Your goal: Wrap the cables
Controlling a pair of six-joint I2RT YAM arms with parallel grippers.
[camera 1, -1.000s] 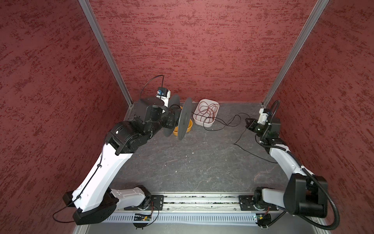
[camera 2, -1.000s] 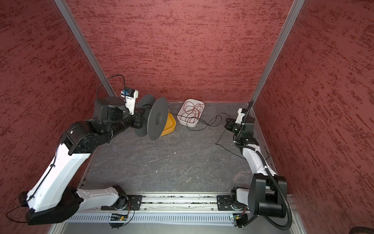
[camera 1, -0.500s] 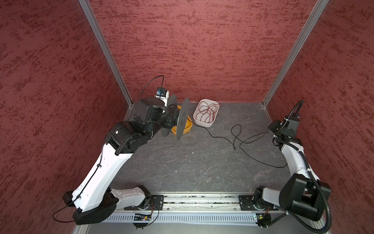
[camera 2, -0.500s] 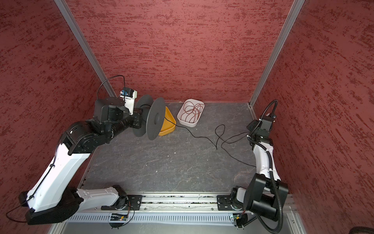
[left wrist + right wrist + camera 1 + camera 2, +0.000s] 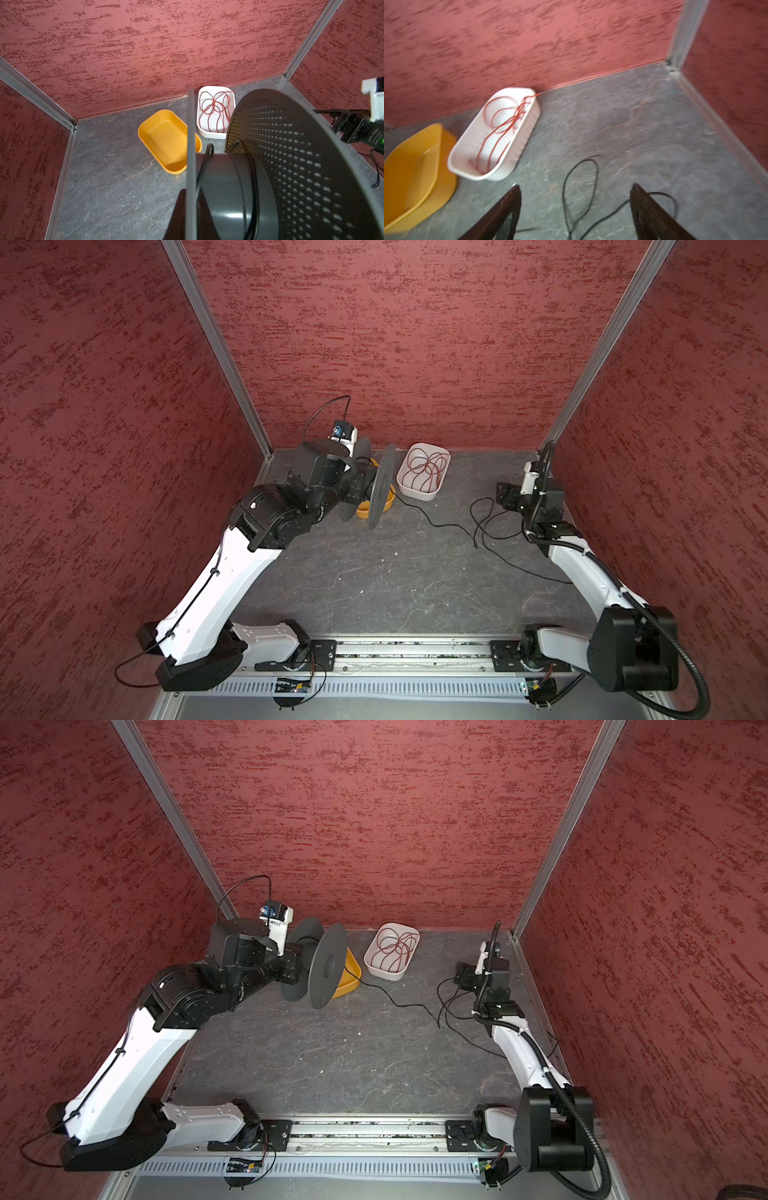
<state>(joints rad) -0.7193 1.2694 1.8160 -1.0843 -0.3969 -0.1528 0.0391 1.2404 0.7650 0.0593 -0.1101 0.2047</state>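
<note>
In a top view, wire [image 5: 446, 526] trails from the spool [image 5: 384, 485] over the counter [image 5: 374, 572] to loops by the right jaws. Left wrist: left jaws clenched on the spool. Right wrist: right jaws released; I'd pinch one strand and keep tension.

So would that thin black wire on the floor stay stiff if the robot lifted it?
Probably very floppy: the black wire lies in loose loops and curves on the floor. Likely light, being so thin. Lifted at one spot, it would probably sag and trail rather than rise whole.
</note>
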